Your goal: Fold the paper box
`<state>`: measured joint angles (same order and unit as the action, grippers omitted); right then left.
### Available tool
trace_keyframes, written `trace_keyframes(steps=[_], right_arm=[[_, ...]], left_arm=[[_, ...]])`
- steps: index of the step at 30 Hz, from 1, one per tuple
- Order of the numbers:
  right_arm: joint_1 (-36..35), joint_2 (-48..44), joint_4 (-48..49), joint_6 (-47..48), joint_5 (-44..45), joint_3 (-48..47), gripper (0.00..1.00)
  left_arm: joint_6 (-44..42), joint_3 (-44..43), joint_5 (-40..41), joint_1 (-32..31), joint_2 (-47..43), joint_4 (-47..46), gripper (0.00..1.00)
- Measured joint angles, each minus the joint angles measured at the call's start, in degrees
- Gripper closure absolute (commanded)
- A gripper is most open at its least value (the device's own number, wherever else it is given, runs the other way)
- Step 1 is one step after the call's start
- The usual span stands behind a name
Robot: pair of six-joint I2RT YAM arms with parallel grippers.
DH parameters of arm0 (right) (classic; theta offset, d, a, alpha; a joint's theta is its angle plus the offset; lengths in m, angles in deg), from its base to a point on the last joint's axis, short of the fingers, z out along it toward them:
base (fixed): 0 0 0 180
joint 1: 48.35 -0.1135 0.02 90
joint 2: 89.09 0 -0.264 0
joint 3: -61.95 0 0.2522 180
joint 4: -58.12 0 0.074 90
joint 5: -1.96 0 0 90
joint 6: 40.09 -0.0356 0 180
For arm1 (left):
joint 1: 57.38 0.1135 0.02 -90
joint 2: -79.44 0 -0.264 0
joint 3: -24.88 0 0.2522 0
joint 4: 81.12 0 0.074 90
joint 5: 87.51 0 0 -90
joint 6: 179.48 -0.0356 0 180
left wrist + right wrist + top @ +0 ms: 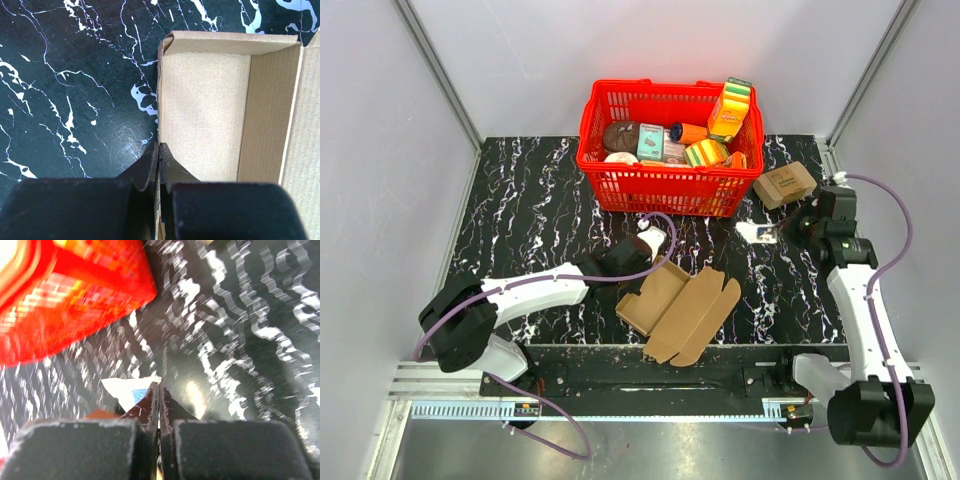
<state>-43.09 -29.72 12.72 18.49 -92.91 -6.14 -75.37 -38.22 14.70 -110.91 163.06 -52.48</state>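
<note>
The paper box (682, 308) lies partly folded at the table's near middle, its flaps spread toward the front edge. My left gripper (624, 287) is at its left end. In the left wrist view the left gripper (160, 150) is shut on the thin upright left wall of the paper box (205, 105). My right gripper (786, 231) is at the far right, shut on a small white card (760, 233) with a blue print. In the blurred right wrist view the right gripper (159, 387) has the card (125, 388) showing behind its left finger.
A red basket (610, 178) full of groceries stands at the back middle; it also shows in the right wrist view (75, 300). A small brown printed carton (785, 184) sits to its right, just behind my right gripper. Walls close in on both sides.
</note>
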Motion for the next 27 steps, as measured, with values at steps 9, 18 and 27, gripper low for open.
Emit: trace_keyframes(steps=[9,18,27], right_arm=[[-20.35,-2.6,-6.64,0.11,-2.01,-1.81,1.0],[-32.26,1.31,-6.51,3.06,-5.2,-4.24,1.0],[-41.55,11.04,-1.57,3.02,-5.31,-3.45,1.0]], left_arm=[[0.72,0.0,-0.07,0.0,0.0,-0.02,1.0],[1.16,-0.02,-1.31,0.02,0.0,-0.13,1.0],[1.25,-0.02,-1.84,0.02,0.0,-0.44,1.0]])
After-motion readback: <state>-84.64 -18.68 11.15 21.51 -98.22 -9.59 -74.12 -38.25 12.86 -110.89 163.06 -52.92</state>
